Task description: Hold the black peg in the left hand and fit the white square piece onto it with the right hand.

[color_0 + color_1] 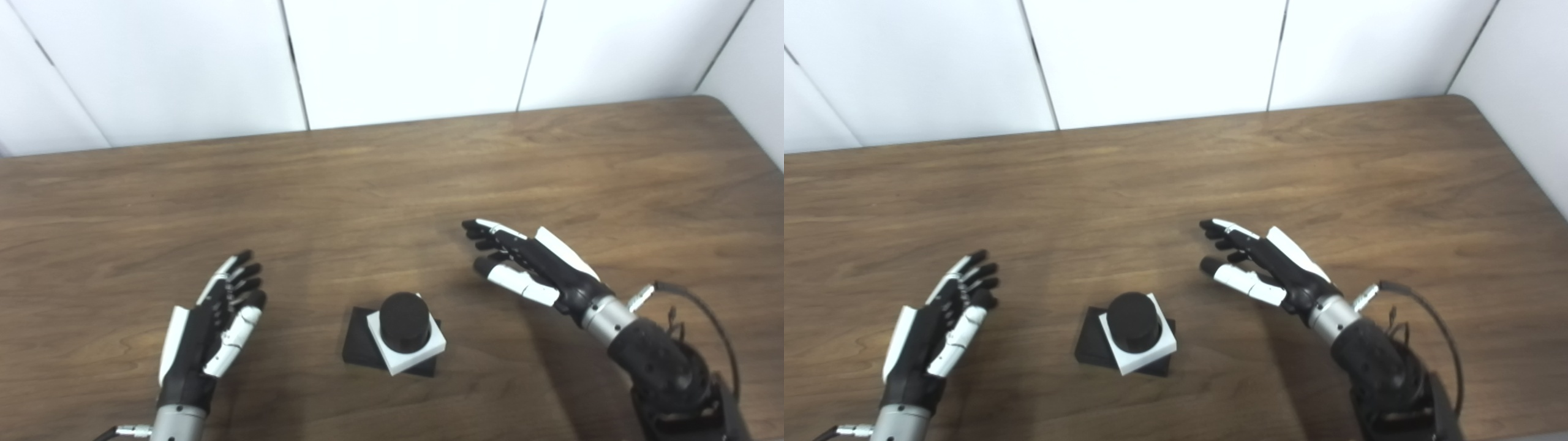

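Observation:
The black peg stands upright on its flat black square base on the wooden table, near the front middle. The white square piece sits around the peg, resting on the base and turned a little against it. My left hand is open and empty, well to the left of the peg, fingers pointing away from me. My right hand is open and empty, to the right of and a little behind the peg, fingers pointing left. Neither hand touches the assembly.
The brown wooden table runs to a white panelled wall at the back. Its rounded right corner meets another white wall. A black cable loops beside my right wrist.

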Controlling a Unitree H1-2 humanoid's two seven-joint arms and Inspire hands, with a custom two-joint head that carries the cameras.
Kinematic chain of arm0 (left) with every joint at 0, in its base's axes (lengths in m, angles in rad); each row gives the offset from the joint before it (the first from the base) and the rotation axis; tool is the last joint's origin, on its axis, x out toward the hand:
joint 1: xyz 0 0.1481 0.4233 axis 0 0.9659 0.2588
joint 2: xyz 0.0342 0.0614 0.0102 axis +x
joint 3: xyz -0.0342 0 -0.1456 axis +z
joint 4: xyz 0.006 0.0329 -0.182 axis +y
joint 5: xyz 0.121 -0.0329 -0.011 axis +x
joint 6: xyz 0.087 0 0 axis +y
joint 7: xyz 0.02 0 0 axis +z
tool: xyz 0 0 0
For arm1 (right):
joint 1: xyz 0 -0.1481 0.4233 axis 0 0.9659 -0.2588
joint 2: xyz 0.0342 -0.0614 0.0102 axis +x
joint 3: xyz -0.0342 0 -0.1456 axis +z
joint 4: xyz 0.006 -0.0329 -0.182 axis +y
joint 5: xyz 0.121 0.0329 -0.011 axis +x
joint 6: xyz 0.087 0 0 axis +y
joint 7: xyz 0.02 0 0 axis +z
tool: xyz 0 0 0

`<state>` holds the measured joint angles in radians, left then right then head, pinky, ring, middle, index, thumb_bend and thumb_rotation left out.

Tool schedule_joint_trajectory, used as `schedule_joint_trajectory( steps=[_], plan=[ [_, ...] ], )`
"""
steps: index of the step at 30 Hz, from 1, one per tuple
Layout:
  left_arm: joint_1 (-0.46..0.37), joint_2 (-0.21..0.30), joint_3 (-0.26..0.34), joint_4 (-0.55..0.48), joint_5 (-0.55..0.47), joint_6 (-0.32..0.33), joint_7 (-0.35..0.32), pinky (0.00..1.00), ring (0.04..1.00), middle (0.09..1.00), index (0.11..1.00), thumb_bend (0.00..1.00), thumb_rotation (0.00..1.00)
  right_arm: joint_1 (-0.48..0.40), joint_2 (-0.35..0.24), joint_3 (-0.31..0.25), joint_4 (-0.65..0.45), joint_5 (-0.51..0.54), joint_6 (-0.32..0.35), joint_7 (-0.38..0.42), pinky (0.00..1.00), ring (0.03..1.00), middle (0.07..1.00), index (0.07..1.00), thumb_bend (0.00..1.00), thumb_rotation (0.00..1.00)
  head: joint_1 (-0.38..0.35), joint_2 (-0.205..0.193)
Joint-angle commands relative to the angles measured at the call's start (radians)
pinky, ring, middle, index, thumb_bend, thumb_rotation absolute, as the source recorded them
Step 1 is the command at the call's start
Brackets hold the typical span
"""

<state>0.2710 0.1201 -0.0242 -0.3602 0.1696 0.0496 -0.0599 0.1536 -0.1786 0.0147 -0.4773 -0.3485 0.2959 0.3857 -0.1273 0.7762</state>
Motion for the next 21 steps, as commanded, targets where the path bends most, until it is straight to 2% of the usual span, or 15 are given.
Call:
schedule_joint_trajectory(
  steps=[1, 3, 6, 9, 11, 13, 16, 21],
  plan=[
    [0.021, -0.051, -0.005, -0.01, -0.001, -0.049, 0.032, 0.76, 0.846, 0.908, 0.945, 0.52, 0.74, 0.014, 0.008, -0.007, 0.001, 0.027, -0.035, -0.048, 0.85, 0.901, 0.922, 0.921, 0.53, 1.0, -0.002, 0.001],
    [0.02, -0.047, -0.008, -0.002, -0.011, -0.054, 0.041, 0.78, 0.856, 0.914, 0.948, 0.51, 0.76, 0.044, 0.03, -0.014, 0.006, 0.065, -0.051, -0.079, 0.86, 0.916, 0.936, 0.936, 0.48, 1.0, -0.001, 0.001],
    [0.02, -0.043, -0.009, 0.012, -0.021, -0.061, 0.051, 0.8, 0.864, 0.915, 0.949, 0.5, 0.76, 0.076, 0.093, -0.066, 0.016, 0.24, -0.04, -0.111, 0.95, 0.957, 0.944, 0.961, 0.44, 1.0, 0.002, 0.002],
    [0.02, -0.042, -0.011, 0.016, -0.042, -0.056, 0.058, 0.82, 0.876, 0.922, 0.95, 0.46, 0.79, 0.097, 0.127, -0.091, 0.018, 0.342, -0.021, -0.158, 0.96, 0.964, 0.929, 0.959, 0.53, 1.0, 0.006, 0.002],
    [0.019, -0.054, -0.004, 0.021, -0.077, -0.054, 0.067, 0.84, 0.887, 0.927, 0.947, 0.51, 0.87, 0.107, 0.145, -0.103, 0.013, 0.412, -0.007, -0.19, 0.96, 0.972, 0.935, 0.964, 0.57, 1.0, 0.009, 0.003],
    [0.022, -0.058, 0.0, 0.026, -0.116, -0.059, 0.069, 0.86, 0.897, 0.932, 0.946, 0.53, 0.91, 0.115, 0.153, -0.111, 0.009, 0.495, 0.009, -0.21, 0.99, 0.99, 0.953, 0.975, 0.57, 1.0, 0.016, 0.003],
    [0.028, -0.051, -0.002, 0.025, -0.182, -0.072, 0.057, 0.96, 0.974, 0.989, 0.99, 0.53, 0.99, 0.125, 0.146, -0.111, 0.008, 0.601, 0.012, -0.23, 1.0, 0.999, 0.988, 0.996, 0.56, 1.0, 0.015, 0.005],
    [0.044, -0.045, -0.003, 0.02, -0.264, -0.092, 0.049, 1.0, 1.0, 1.0, 1.0, 0.55, 1.0, 0.135, 0.134, -0.102, -0.002, 0.684, 0.01, -0.275, 1.0, 1.0, 0.991, 0.989, 0.57, 1.0, 0.014, 0.008]
  ],
)
